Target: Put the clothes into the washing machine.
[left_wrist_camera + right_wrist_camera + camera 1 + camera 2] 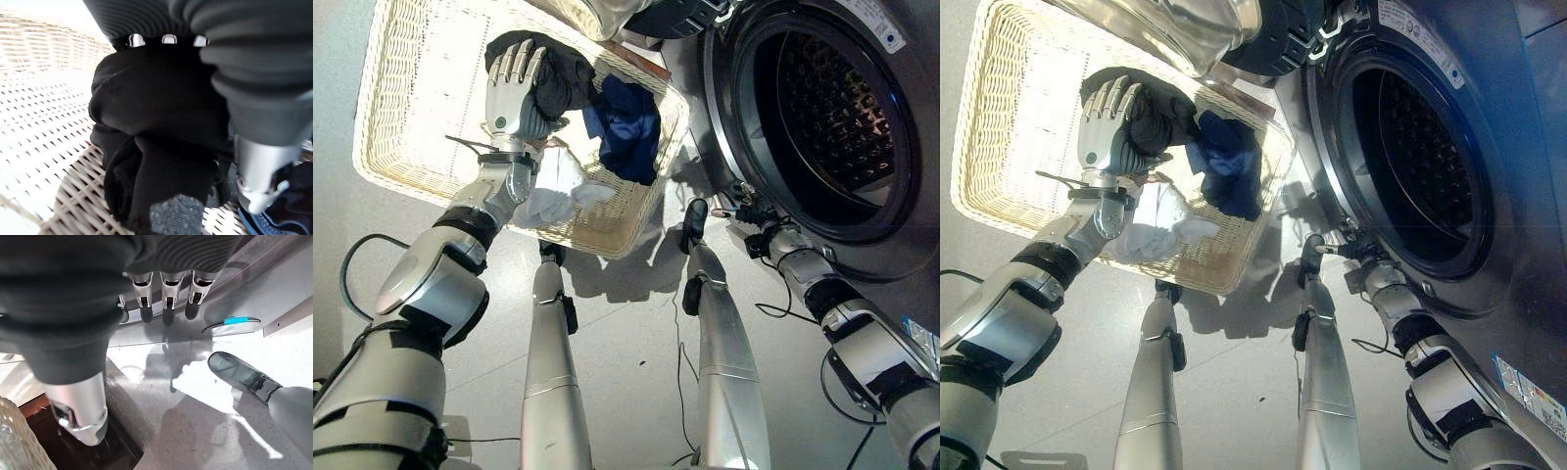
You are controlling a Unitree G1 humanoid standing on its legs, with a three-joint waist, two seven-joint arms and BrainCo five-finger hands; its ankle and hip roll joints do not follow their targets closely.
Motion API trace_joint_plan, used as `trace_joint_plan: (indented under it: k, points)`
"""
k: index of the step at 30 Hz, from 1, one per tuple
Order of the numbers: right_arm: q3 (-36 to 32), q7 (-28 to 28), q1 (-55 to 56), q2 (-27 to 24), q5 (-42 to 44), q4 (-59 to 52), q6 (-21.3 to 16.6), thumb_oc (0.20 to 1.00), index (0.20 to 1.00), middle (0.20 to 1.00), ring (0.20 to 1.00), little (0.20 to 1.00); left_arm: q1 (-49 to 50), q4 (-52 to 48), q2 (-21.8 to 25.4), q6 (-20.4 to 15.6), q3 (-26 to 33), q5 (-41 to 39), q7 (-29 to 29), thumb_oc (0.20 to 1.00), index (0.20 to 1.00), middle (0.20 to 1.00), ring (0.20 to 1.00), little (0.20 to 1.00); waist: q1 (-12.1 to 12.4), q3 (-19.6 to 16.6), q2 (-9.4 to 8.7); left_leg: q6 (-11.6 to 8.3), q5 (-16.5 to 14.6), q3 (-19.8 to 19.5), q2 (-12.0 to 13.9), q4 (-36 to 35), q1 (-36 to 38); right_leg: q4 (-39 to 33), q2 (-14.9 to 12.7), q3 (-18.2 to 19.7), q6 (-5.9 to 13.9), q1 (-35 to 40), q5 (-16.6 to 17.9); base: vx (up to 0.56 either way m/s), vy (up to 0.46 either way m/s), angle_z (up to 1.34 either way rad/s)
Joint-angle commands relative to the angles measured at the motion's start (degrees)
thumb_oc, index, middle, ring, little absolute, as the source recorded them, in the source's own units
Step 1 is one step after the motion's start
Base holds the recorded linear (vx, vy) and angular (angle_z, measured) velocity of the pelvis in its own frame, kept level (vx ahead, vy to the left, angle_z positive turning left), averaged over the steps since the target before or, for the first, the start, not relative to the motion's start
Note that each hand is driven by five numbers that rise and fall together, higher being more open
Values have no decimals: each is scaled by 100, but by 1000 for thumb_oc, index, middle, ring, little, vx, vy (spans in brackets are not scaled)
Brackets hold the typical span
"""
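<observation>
The left hand (517,90) is closing its fingers around the black garment (563,78) in the wicker basket (411,108), the right hand (166,293) is hanging loose-fingered in front of the washing machine (832,117), and that bunched grip may be snagging the blue garment (626,122).

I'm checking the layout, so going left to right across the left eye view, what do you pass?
Wicker basket → left hand → black garment → blue garment → washing machine drum opening.

Harsh sunlight, hard floor shadows, basket (411,147) glare
</observation>
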Motion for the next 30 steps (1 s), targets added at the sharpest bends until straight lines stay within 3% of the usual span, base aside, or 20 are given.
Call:
trace_joint_plan:
  k: [1, 2, 21, 27, 28, 30]
  points:
    - [131, -116, 215, -62, 166, -229, -132, 1000, 1000, 1000, 1000, 1000, 240, 321, -22, 108, 276, -254, -416, 241, 241, 241, 241, 241, -12, -132, -97, 467, -26, -72, -634, 314, -274, -230, 524, -16, 290, -116, 563, 0, 0, 0]
    - [129, -111, 207, -63, 160, -222, -127, 1000, 1000, 1000, 1000, 1000, 244, 317, -33, 112, 273, -254, -459, 200, 200, 200, 200, 200, -13, -132, -91, 468, -18, -69, -633, 300, -267, -235, 525, -10, 290, -115, 565, 0, 0, 0]
    - [176, -120, 248, -93, 262, -463, -241, 1000, 1000, 1000, 1000, 1000, 398, 282, -69, 59, 354, -565, -679, 200, 200, 200, 200, 200, -5, -132, -53, 486, 42, -48, -651, 250, -207, -253, 506, 2, 278, -84, 585, 0, 0, 0]
    - [100, -22, 362, -63, 800, -805, -371, 1000, 1000, 1000, 1000, 1000, 685, 97, -79, -330, 805, -1336, -625, 200, 200, 200, 200, 200, 27, -132, -43, 478, 61, -71, -646, 209, -154, -264, 494, -1, 280, -43, 584, 0, 0, 0]
    - [23, 46, 438, -29, 1134, -1044, -407, 1000, 1000, 1000, 1000, 1000, 863, -106, -89, -632, 1097, -1703, -511, 200, 200, 200, 200, 200, 49, -132, -41, 475, 61, -86, -645, 185, -123, -275, 490, -7, 277, -13, 573, 0, 0, 0]
    - [-41, 92, 511, -3, 1377, -1238, -447, 1000, 1000, 1000, 1000, 1000, 999, -287, -101, -859, 1293, -1915, -464, 200, 200, 200, 200, 200, 63, -132, -37, 474, 57, -94, -647, 171, -104, -276, 491, -12, 276, 0, 561, 0, 0, 0]
